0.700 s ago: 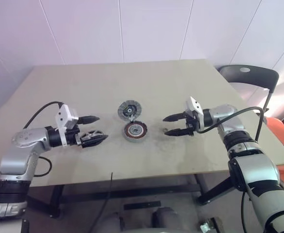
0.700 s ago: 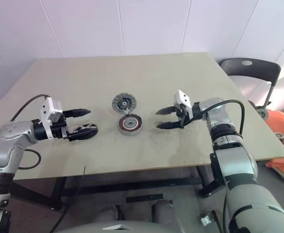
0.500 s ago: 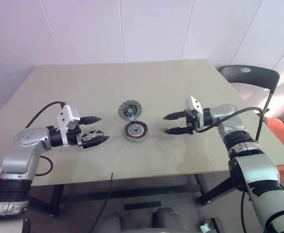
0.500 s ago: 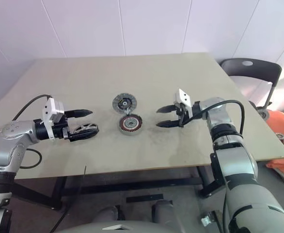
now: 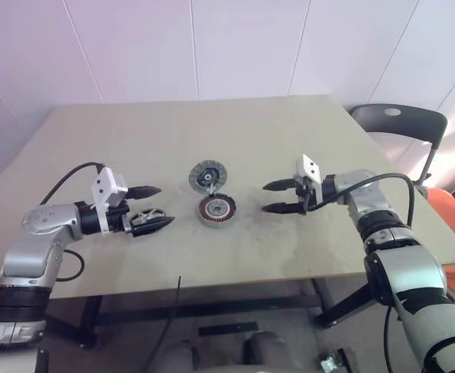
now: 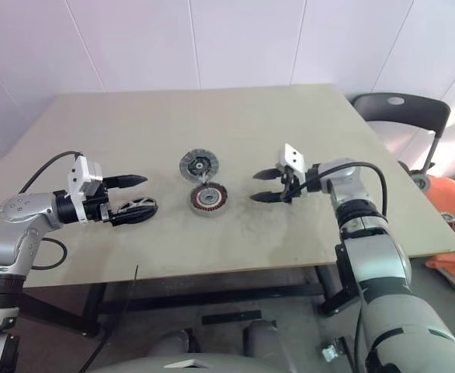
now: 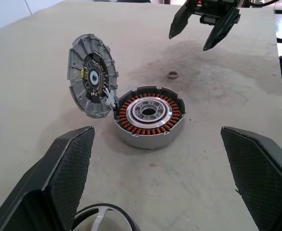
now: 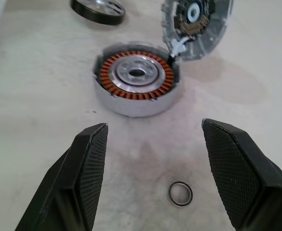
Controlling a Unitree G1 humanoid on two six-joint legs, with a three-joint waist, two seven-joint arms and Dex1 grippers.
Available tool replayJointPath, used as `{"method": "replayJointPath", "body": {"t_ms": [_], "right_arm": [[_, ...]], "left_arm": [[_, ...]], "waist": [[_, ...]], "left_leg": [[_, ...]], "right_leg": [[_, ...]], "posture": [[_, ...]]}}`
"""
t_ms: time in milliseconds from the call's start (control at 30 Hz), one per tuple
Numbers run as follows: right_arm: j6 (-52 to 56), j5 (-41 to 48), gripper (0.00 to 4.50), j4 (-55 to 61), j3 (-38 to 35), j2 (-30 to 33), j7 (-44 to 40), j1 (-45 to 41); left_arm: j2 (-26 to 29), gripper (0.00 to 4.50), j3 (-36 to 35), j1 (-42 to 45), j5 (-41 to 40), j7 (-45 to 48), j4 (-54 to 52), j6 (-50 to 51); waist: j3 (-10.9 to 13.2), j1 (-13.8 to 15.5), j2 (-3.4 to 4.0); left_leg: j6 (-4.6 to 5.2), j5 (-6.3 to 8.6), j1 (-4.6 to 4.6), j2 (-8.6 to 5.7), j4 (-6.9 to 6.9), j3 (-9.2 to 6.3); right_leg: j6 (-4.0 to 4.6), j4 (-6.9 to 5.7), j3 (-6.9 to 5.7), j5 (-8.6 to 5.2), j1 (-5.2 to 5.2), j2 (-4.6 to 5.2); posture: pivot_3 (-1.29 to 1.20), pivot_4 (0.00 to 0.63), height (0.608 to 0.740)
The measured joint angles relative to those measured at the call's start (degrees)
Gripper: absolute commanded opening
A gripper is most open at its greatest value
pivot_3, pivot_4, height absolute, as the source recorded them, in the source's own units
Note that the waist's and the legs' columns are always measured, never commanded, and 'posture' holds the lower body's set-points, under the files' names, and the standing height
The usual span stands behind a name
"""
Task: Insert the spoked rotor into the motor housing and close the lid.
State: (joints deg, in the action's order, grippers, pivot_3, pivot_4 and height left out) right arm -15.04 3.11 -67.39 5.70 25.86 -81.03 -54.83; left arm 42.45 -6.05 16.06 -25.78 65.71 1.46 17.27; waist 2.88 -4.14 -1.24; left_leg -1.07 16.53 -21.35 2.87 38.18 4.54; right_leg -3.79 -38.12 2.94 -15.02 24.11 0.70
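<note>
Left end effector [image 5: 151, 206]: fingers spread wide apart, gripping nothing, held just above the tabletop on the robot's left and aimed toward the middle.
Rotor [image 5: 142, 217]: silvery spoked wheel lying flat on the tabletop, right under the left end effector's lower finger; whether the finger touches it I cannot tell. In the left wrist view its rim [image 7: 102, 216] shows between the two fingers.
Right end effector [image 5: 273, 196]: fingers parted, gripping nothing, hovering over the tabletop on the robot's right, tips aimed at the housing and a short way from it.
Small ring [image 8: 180, 193]: thin dark metal ring lying loose on the tabletop between the right end effector and the housing.
Housing [image 5: 217, 210]: round puck with copper windings around a silver centre, resting flat near the middle of the tabletop, open on top, between the two end effectors.
Lid [image 5: 208, 176]: grey ribbed disc standing tilted at the housing's far edge, touching it, its inner face showing.
Tabletop [image 5: 290, 132]: pale beige, with a dark smudge around the housing.
Chair [image 5: 402, 120]: black, beyond the tabletop's far right corner.
</note>
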Motion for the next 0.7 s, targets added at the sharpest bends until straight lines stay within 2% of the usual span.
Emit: {"method": "replayJointPath", "body": {"t_ms": [700], "right_arm": [[-3.03, -6.33, 3.29, -6.20, -0.01, -1.97, 15.03, 0.37]], "left_arm": [[0.03, 4.48, -0.52, -0.75, -0.73, -2.17, -1.67, 1.37]], "waist": [[0.00, -0.05, 0.00]], "left_leg": [[0.00, 0.00, 0.00, 0.00, 0.00, -0.01]], "right_leg": [[0.00, 0.00, 0.02, 0.00, 0.00, 0.00]], "posture": [[0.00, 0.000, 0.740]]}}
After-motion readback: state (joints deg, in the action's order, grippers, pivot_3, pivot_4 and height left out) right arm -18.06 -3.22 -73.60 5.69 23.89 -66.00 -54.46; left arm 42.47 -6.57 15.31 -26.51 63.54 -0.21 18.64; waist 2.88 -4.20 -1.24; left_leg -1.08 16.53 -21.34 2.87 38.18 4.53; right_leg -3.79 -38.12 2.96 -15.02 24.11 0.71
